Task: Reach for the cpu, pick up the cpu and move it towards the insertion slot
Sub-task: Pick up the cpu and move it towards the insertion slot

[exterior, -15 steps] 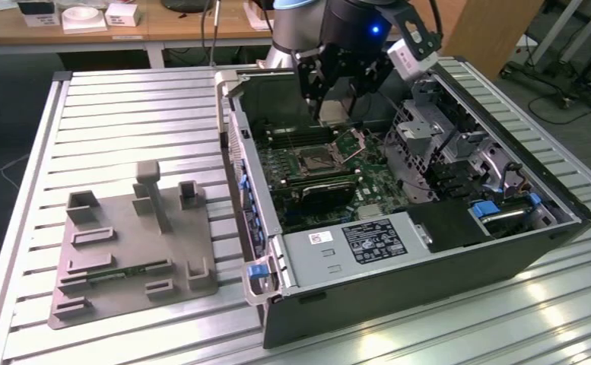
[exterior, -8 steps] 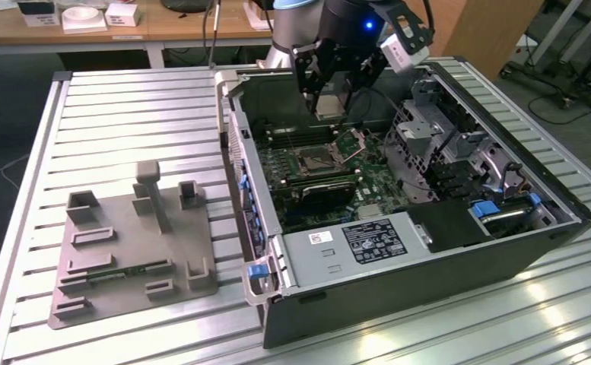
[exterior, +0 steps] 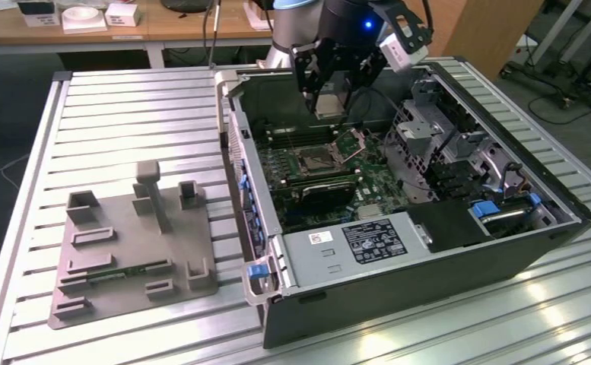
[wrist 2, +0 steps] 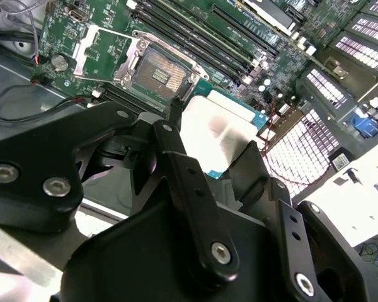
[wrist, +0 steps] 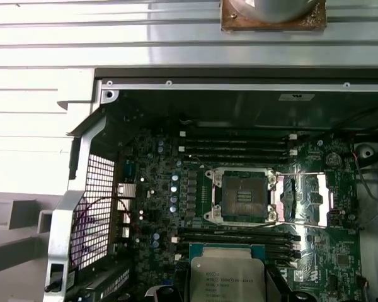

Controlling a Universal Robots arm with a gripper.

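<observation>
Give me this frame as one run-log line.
gripper: shut on cpu | position: above open case, short of insertion slot | slot: lid open, empty

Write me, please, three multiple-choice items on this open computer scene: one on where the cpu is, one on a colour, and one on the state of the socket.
1. Where is the cpu?
A. In the gripper, above the motherboard
B. On the grey fixture plate
C. Seated in the socket

2. What colour is the fixture plate on the table?
A. Blue
B. Grey
C. Red

3. In what state is the insertion slot?
A. Lid shut over a chip
B. Lid open, socket empty
C. Covered by a cooler

Answers:
1. A: both wrist views show the chip between the fingers, clear of the board.
2. B: the exterior view shows it grey.
3. B: the first wrist view shows the lid swung aside and bare contacts.
</observation>
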